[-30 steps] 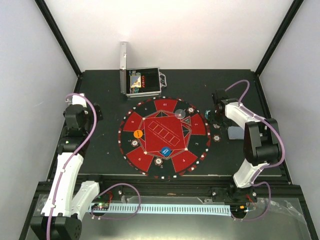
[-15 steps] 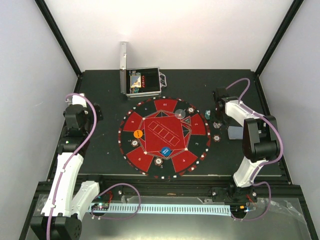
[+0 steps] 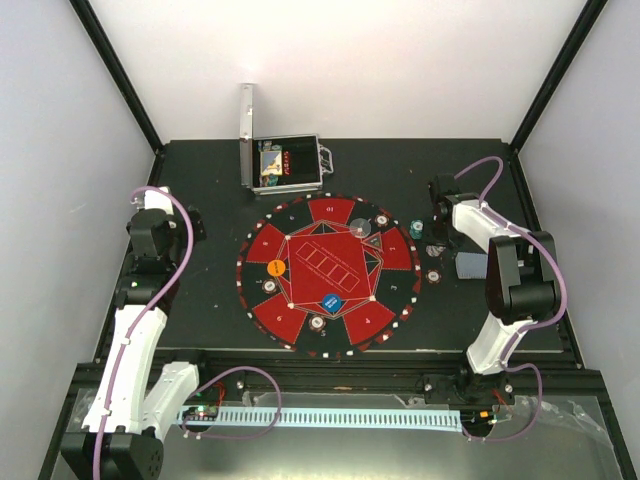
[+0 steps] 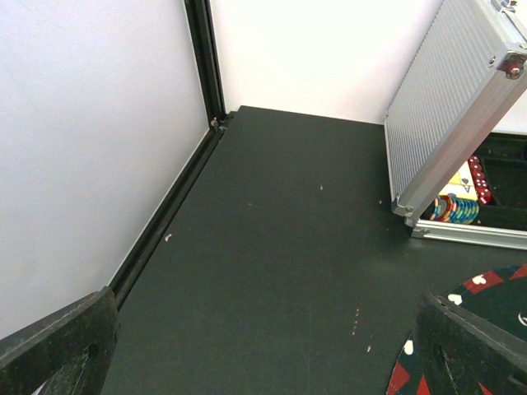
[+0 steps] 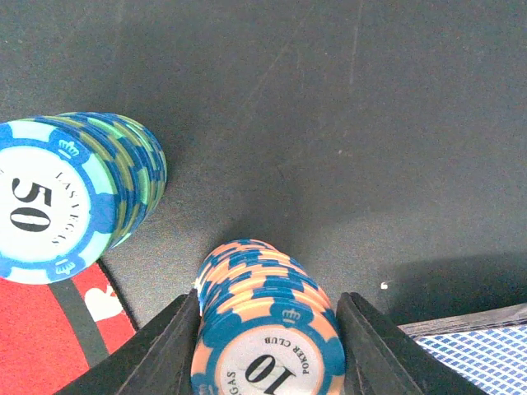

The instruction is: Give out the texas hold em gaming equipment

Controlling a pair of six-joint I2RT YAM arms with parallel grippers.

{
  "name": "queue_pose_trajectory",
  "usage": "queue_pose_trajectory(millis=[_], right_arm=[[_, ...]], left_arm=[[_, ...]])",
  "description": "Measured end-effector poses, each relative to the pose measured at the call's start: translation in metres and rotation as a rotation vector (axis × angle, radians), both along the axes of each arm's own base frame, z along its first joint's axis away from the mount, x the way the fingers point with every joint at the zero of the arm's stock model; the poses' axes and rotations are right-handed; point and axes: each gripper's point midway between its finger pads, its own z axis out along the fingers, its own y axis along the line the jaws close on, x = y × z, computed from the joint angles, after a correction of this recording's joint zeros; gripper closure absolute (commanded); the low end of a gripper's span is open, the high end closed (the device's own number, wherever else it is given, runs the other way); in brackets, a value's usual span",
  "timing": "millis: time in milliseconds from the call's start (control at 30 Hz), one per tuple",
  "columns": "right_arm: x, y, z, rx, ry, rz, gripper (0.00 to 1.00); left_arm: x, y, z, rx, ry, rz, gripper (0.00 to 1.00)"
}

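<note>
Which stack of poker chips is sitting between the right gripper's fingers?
The peach-and-blue striped chip stack marked 10, hugged on both sides by the right gripper. The teal-and-blue stack marked 50 stands apart, outside its grasp.

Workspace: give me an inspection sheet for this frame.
Surface: black table, round mat at centre.
Job's things: 10 chips, stacked, in the right gripper; 50 chips stacked beside them, by the mat's edge; cards lying on the other side; orange disc, blue disc and clear disc on the mat.
Clutter: open silver case at the far edge, spare chips inside.
Grippers: left gripper open, empty, over bare table; right gripper shut on the 10 chips.
Cables: purple cables along both arms, off the mat.
Surroundings: white walls, black posts.
</note>
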Motion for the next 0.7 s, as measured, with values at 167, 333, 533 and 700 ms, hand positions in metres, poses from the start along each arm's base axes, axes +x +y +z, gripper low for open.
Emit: queue_pose_trajectory(millis=[167,333,533,700], right_arm=[[0.0,0.0,0.0,0.001,0.0,0.0,0.61],[0.0,0.0,0.0,0.001,0.0,0.002,0.65],[-0.005,0.0,0.009,0.004,0.009,0.011,0.65],[-0.011,0.007,0.04,0.014,-0.048,0.035,0.65]], left_arm=[[0.0,0.0,0.0,0.0,0.0,0.0,0.01],[0.0,0.0,0.0,0.0,0.0,0.0,0.01],[0.0,0.0,0.0,0.0,0.0,0.0,0.01],[0.0,0.0,0.0,0.0,0.0,0.0,0.01]])
